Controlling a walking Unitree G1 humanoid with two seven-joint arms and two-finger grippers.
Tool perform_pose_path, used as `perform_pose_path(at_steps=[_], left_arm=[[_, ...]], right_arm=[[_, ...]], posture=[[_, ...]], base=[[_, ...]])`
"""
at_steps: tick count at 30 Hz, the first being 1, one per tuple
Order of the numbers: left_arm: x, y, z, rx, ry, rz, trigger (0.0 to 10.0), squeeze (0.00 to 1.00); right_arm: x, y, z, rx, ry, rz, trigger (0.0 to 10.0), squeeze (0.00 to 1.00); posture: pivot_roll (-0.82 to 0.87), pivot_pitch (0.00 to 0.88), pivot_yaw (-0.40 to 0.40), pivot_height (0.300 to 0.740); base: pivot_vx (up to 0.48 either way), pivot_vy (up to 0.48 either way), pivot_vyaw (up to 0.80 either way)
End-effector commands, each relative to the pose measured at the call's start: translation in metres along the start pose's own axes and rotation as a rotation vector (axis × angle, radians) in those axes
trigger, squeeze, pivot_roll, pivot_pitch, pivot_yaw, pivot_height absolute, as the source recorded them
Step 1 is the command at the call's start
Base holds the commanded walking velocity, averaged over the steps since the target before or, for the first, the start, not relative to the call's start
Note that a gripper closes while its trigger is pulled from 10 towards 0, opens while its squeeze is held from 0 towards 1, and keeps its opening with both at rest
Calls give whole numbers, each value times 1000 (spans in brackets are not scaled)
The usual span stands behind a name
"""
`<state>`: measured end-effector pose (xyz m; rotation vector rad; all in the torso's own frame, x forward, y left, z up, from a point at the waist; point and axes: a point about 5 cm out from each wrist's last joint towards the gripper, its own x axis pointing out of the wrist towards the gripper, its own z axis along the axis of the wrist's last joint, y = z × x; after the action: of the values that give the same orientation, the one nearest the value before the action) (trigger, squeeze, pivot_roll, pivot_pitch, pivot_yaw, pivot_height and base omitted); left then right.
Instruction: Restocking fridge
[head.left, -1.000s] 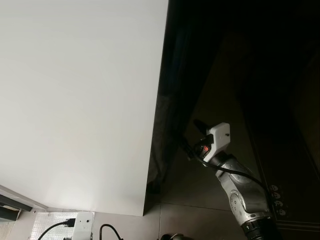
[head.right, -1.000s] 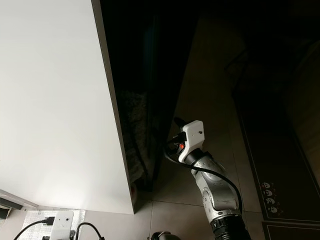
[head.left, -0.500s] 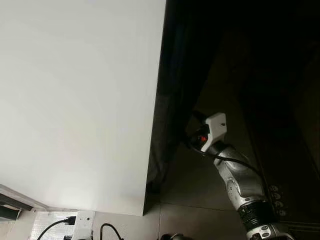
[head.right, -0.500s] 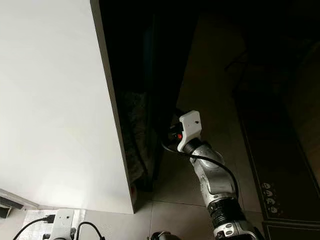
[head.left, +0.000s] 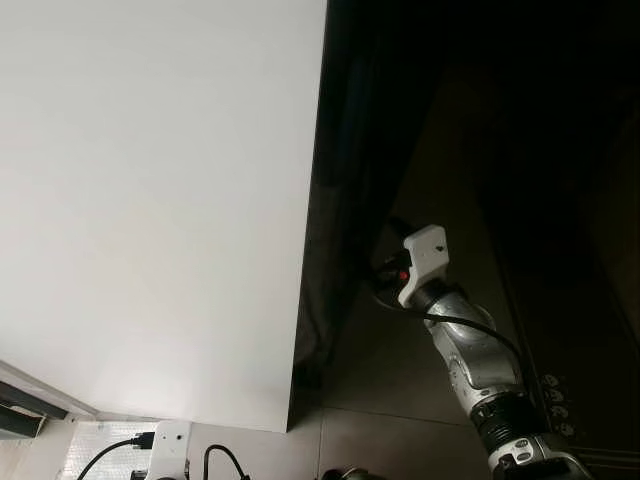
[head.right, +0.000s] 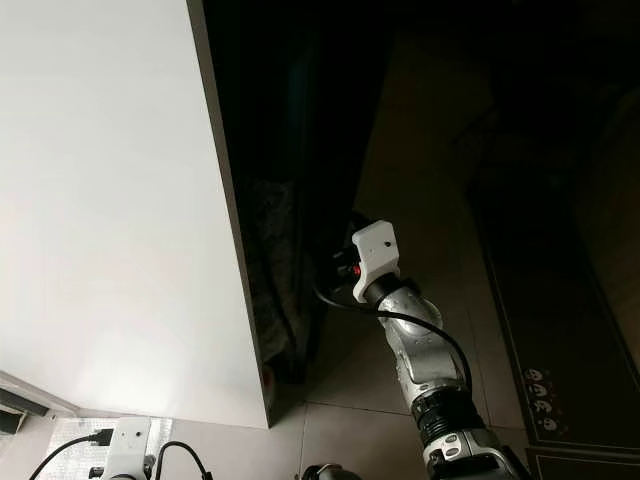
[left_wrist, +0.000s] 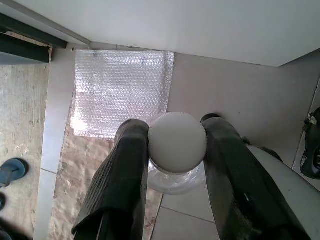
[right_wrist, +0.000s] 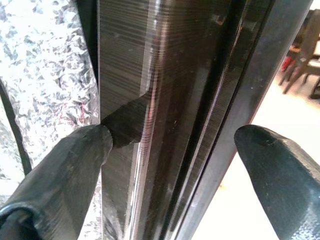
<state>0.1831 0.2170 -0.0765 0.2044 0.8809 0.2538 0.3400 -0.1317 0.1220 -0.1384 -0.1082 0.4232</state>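
Right claw (right_wrist: 170, 165): fingers spread wide, straddling the dark vertical edge of the fridge door (right_wrist: 200, 75); one fingertip (right_wrist: 95, 142) touches the ribbed edge, the other stands apart. In the head views this arm (head.left: 470, 350) reaches up toward 11 o'clock, to the dark gap beside the white fridge panel (head.left: 150, 200). Left claw (left_wrist: 175, 150): clamped on a clear bottle (left_wrist: 175, 172) at its white cap (left_wrist: 177, 142). Beneath it lie a pale tiled floor (left_wrist: 225, 85) and a bubble-wrap sheet (left_wrist: 120, 90).
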Motion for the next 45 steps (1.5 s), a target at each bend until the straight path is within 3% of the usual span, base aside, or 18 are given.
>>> perform_pose_path(at_steps=[1,12,26,33,37,43,45], left_arm=[[-2,-1,-7,-5,23,-8,10000,0],[-1,0,-7,-1,22,-13,10000,0],[-1,1,-6,8,22,-22,10000,0],[-1,0,-6,10,22,-28,10000,0],[-1,-1,-7,11,22,-29,10000,0],[-2,-2,-7,9,22,-31,10000,0],[-2,-3,-7,8,22,-31,10000,0]], right_arm=[[-8,-39,2,-2,14,-232,10000,0],[-25,-52,-8,-28,27,-394,10000,0],[-79,-67,-58,-11,229,-596,10000,0],[-121,-82,-91,-17,403,-756,10000,0],[-133,-78,-106,10,479,-747,10000,0],[-150,-54,-135,103,636,-675,10000,0],[-154,-39,-146,136,706,-594,10000,0]], posture=[[-134,168,-90,740],[-135,172,-88,740],[-141,171,-86,740],[-144,168,-87,740],[-149,165,-90,740],[-142,163,-92,740],[-144,164,-91,740]], base=[[0,0,0],[0,0,0],[0,0,0],[0,0,0],[0,0,0],[0,0,0],[0,0,0]])
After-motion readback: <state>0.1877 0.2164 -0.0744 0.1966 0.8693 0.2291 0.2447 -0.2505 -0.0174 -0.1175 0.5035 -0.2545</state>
